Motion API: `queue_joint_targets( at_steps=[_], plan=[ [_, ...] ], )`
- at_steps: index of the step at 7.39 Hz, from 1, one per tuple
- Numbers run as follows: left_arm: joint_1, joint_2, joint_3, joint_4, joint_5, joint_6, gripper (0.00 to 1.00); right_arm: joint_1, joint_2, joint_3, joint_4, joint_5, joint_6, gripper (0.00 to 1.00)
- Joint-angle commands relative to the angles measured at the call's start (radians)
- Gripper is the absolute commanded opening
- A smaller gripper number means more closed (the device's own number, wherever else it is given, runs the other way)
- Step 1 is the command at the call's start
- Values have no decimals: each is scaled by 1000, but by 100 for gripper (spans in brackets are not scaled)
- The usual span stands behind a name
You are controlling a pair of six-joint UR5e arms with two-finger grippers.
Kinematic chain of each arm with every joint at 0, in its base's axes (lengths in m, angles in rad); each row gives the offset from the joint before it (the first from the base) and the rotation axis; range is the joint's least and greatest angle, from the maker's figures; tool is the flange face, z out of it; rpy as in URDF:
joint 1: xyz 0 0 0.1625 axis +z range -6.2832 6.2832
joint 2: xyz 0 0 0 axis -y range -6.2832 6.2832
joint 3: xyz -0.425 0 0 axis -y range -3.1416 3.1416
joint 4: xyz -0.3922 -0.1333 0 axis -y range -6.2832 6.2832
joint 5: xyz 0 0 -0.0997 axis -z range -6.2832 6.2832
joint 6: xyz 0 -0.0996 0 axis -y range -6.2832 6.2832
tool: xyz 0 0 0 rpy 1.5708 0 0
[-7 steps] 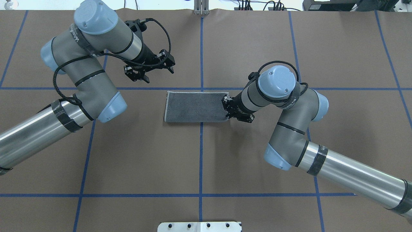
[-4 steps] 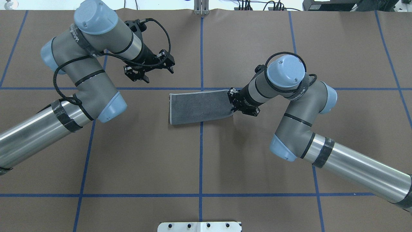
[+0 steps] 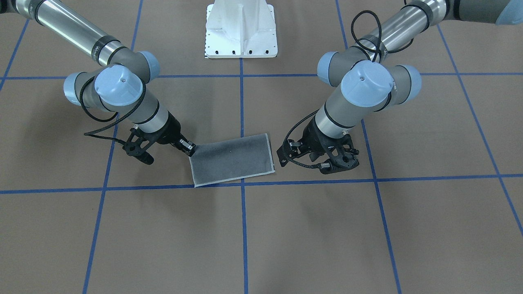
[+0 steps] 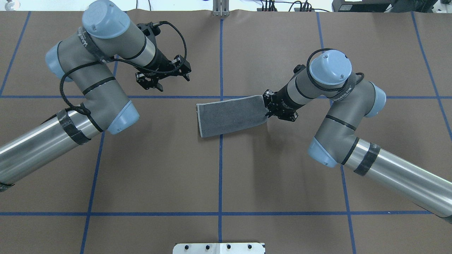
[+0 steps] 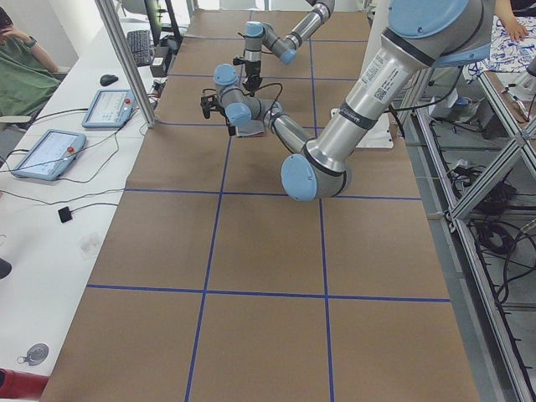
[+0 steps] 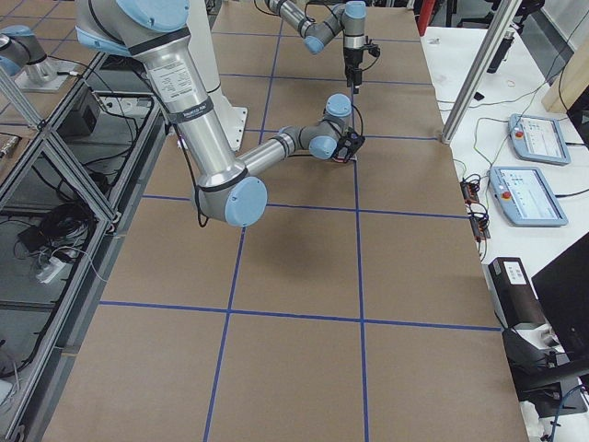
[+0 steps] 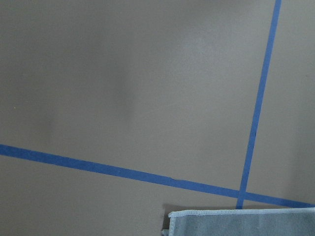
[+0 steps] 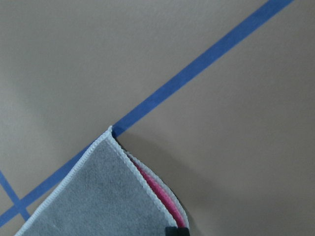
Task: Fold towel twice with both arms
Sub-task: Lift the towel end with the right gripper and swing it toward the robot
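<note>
Mid-table [image 4: 282, 183], the towel [image 4: 229, 115] is lying folded double, grey face up, skewed across the centre blue tape line [image 4: 220, 169]. Pink is showing between its layers. The right gripper [image 4: 267, 107] is pinching the towel's right short edge, jaws pressed on the cloth. Farther out, the left gripper [image 4: 173, 80] is hovering apart from the towel, jaws spread.

Right gripper [image 3: 189, 150] is down on the towel [image 3: 233, 161], pinched onto one corner. The towel is a folded strip, grey face up, lying skewed across the blue tape lines [image 3: 310, 181] near the middle of the table [image 3: 163, 245]. Left gripper [image 3: 316, 160] hangs just beside the towel's other short edge, not touching, fingers parted. The white pedestal base [image 3: 241, 28] sits at the robot's edge.
</note>
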Motion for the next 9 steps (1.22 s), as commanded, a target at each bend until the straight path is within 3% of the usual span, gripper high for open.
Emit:
queue_joint_targets(
  at_steps=[1, 2, 5, 7, 9],
  plan=[
    [-1, 0, 1, -2, 2, 2, 99, 0, -28, 57, -8, 60, 4, 0],
    [-3, 0, 1, 0, 2, 2, 99, -14, -20, 71, -10, 134, 8, 0],
    [-13, 0, 4, 0, 3, 25, 99, -136, 32, 134, -10, 149, 93, 0],
    [-13, 0, 7, 0, 3, 25, 99, -202, 101, 123, -11, 132, 194, 0],
    [-22, 0, 7, 0, 3, 25, 99, -256, 135, 112, -8, 30, 220, 0]
  ],
)
